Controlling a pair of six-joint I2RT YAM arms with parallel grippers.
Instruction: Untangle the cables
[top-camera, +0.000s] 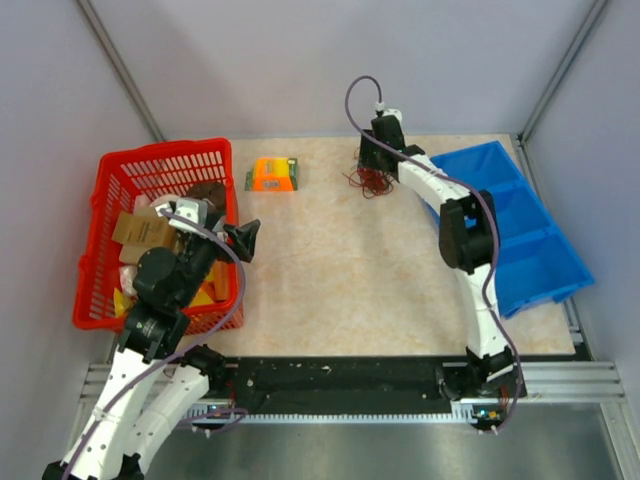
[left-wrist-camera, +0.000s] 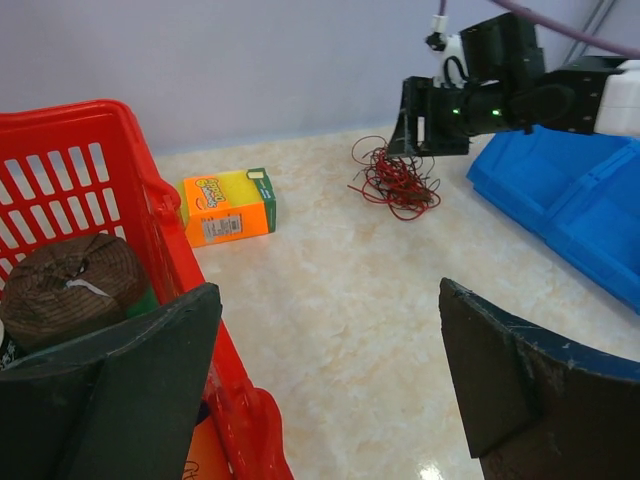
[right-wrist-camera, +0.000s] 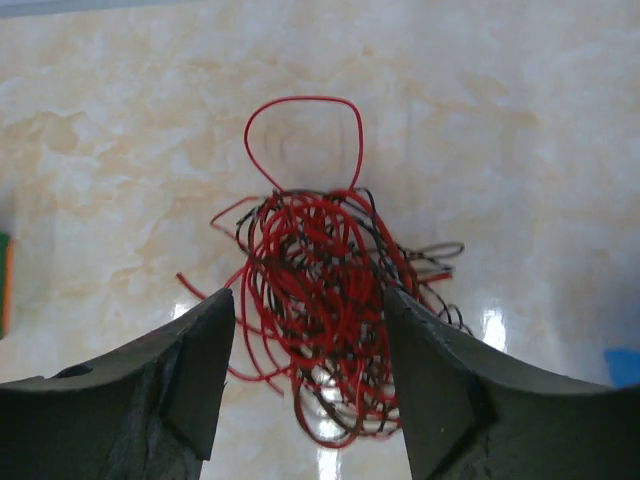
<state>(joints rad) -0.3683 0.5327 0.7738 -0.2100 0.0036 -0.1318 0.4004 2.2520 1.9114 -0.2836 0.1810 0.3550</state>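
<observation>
The cables (top-camera: 372, 181) are a small tangle of thin red and dark wires lying on the beige tabletop at the back, right of centre. My right gripper (top-camera: 371, 163) points down over them. In the right wrist view its two dark fingers straddle the cables (right-wrist-camera: 318, 300), one finger on each side of the bundle with a gap still showing, so the right gripper (right-wrist-camera: 308, 300) is open around them. My left gripper (top-camera: 247, 240) hovers beside the red basket, far from the cables (left-wrist-camera: 398, 183). The left gripper (left-wrist-camera: 330, 290) is wide open with the red basket's rim and bare table showing between its fingers.
A red plastic basket (top-camera: 110, 180) full of packages stands at the left, its rim close to my left fingers. An orange-and-green box (top-camera: 273, 173) lies at the back, left of the cables. Blue bins (top-camera: 520, 230) line the right side beside the right arm.
</observation>
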